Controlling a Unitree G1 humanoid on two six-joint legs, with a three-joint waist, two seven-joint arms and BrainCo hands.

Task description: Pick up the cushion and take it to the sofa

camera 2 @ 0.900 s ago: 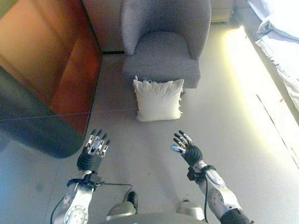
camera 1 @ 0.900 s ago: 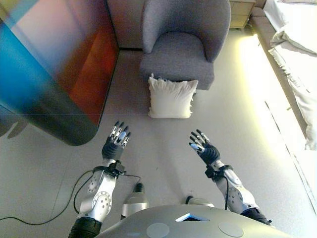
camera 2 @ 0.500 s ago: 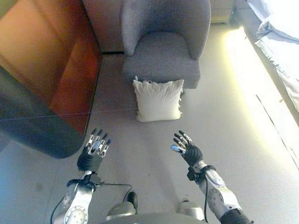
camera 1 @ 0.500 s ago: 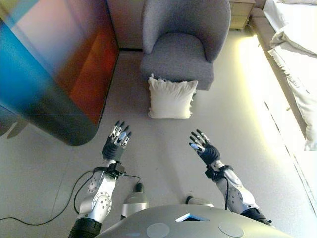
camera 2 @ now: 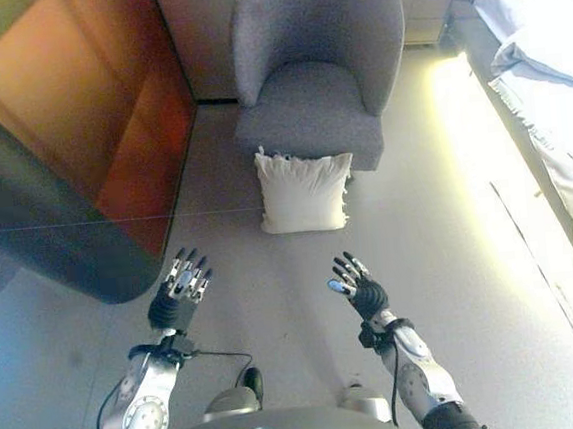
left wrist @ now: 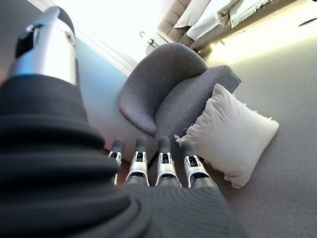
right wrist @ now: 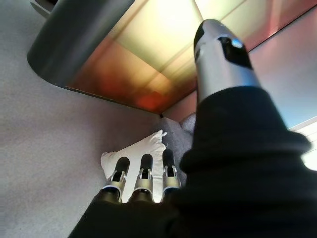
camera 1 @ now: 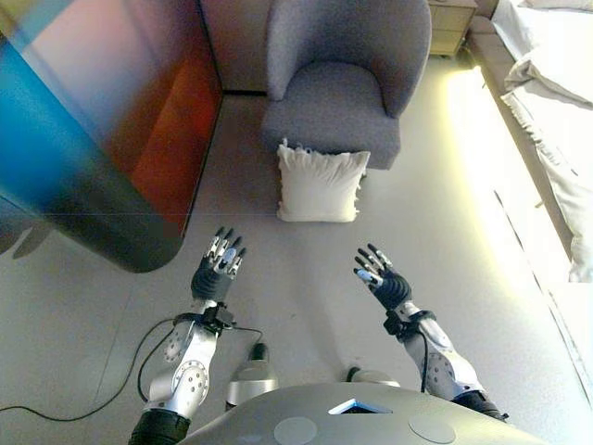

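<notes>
On the floor, propped against the front of the grey armchair (camera 1: 335, 97), the white cushion (camera 1: 320, 183) lies untouched, well ahead of both hands. Left hand (camera 1: 217, 272) and right hand (camera 1: 382, 281) hover apart with fingers straight and spread, holding nothing. By my reading everything remains: approach, grasp, lift and carry.
</notes>
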